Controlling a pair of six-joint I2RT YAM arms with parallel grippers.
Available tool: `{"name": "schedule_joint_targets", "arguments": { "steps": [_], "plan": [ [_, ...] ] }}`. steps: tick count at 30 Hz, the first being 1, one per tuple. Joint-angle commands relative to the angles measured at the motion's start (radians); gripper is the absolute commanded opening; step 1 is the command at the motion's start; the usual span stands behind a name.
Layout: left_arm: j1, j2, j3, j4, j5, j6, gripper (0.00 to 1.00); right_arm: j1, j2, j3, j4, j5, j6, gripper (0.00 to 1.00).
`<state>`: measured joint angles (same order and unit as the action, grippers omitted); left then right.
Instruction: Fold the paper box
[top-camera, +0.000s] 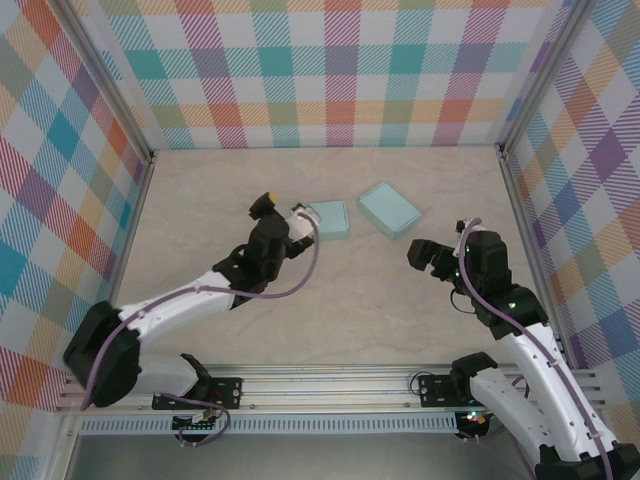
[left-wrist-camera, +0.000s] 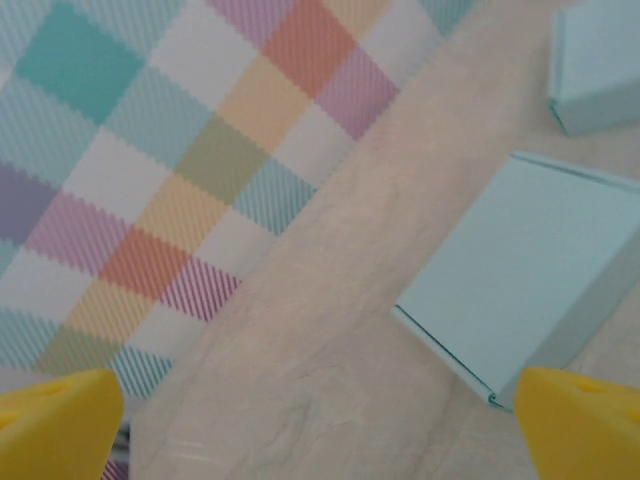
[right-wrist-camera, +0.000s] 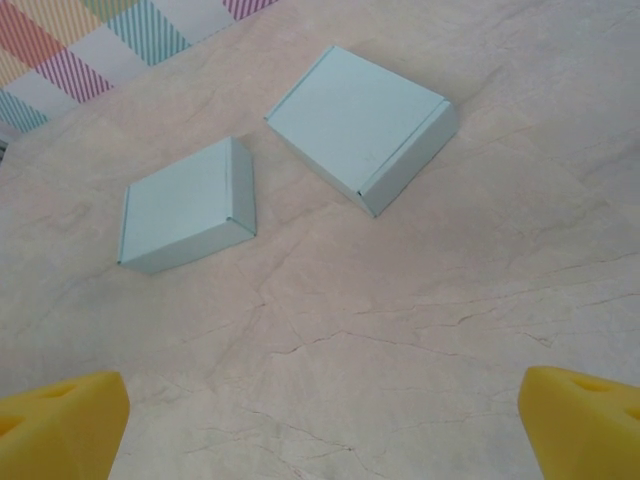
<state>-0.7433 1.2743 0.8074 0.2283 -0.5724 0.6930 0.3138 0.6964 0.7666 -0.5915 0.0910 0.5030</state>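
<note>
Two closed light-blue paper boxes lie flat on the table, one (top-camera: 330, 220) left of the other (top-camera: 389, 209). My left gripper (top-camera: 285, 213) stands open just left of the left box and holds nothing. In the left wrist view that box (left-wrist-camera: 530, 270) lies beside the right yellow fingertip (left-wrist-camera: 585, 425), the other box (left-wrist-camera: 600, 60) sits farther off, and bare table shows across the left gripper (left-wrist-camera: 320, 430). My right gripper (top-camera: 435, 258) is open and empty, to the right of and nearer than both boxes. In the right wrist view the two boxes (right-wrist-camera: 190, 205) (right-wrist-camera: 360, 125) lie well beyond the right gripper (right-wrist-camera: 320, 425).
The beige marbled table (top-camera: 330, 320) is walled in by plaid panels at the back (top-camera: 330, 70) and on both sides. The aluminium rail (top-camera: 330, 385) carrying the arm bases runs along the near edge. The plaid wall (left-wrist-camera: 150, 150) stands close to the left wrist.
</note>
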Motion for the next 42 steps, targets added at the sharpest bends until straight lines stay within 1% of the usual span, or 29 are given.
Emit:
{"name": "schedule_joint_targets", "arguments": {
  "steps": [1, 4, 6, 9, 12, 15, 18, 22, 25, 29, 32, 37, 42],
  "plan": [
    [0.038, -0.139, -0.025, -0.137, -0.115, -0.327, 1.00, -0.003, -0.011, -0.022, 0.022, 0.037, 0.014, 1.00],
    [0.085, -0.269, -0.061, -0.257, -0.103, -0.528, 1.00, -0.002, -0.011, -0.036, 0.026, 0.047, 0.009, 1.00],
    [0.108, -0.348, -0.095, -0.312, -0.098, -0.614, 1.00, -0.002, -0.008, -0.047, 0.029, 0.061, 0.009, 1.00],
    [0.129, -0.421, -0.140, -0.373, -0.127, -0.689, 1.00, -0.003, -0.005, -0.076, 0.043, 0.084, 0.006, 1.00],
    [0.140, -0.453, -0.178, -0.410, -0.179, -0.729, 1.00, -0.003, 0.003, -0.107, 0.077, 0.112, -0.002, 1.00],
    [0.156, -0.471, -0.228, -0.403, -0.210, -0.755, 1.00, -0.003, 0.015, -0.142, 0.127, 0.144, -0.021, 1.00],
    [0.185, -0.481, -0.292, -0.355, -0.236, -0.788, 1.00, -0.002, 0.030, -0.184, 0.194, 0.175, -0.039, 1.00],
    [0.237, -0.502, -0.373, -0.276, -0.233, -0.843, 1.00, -0.002, 0.075, -0.220, 0.279, 0.190, -0.092, 1.00],
    [0.279, -0.520, -0.428, -0.199, -0.198, -0.859, 1.00, -0.002, 0.121, -0.238, 0.338, 0.213, -0.128, 1.00],
    [0.355, -0.510, -0.447, -0.164, -0.132, -0.871, 1.00, -0.002, 0.176, -0.267, 0.435, 0.240, -0.188, 1.00],
    [0.409, -0.472, -0.464, -0.098, -0.083, -0.840, 1.00, -0.003, 0.210, -0.295, 0.528, 0.249, -0.229, 1.00],
    [0.518, -0.329, -0.478, 0.049, 0.019, -0.809, 1.00, -0.005, 0.257, -0.309, 0.655, 0.261, -0.303, 1.00],
    [0.589, -0.175, -0.468, 0.186, 0.061, -0.805, 1.00, -0.005, 0.308, -0.313, 0.763, 0.285, -0.390, 1.00]
  ]
}}
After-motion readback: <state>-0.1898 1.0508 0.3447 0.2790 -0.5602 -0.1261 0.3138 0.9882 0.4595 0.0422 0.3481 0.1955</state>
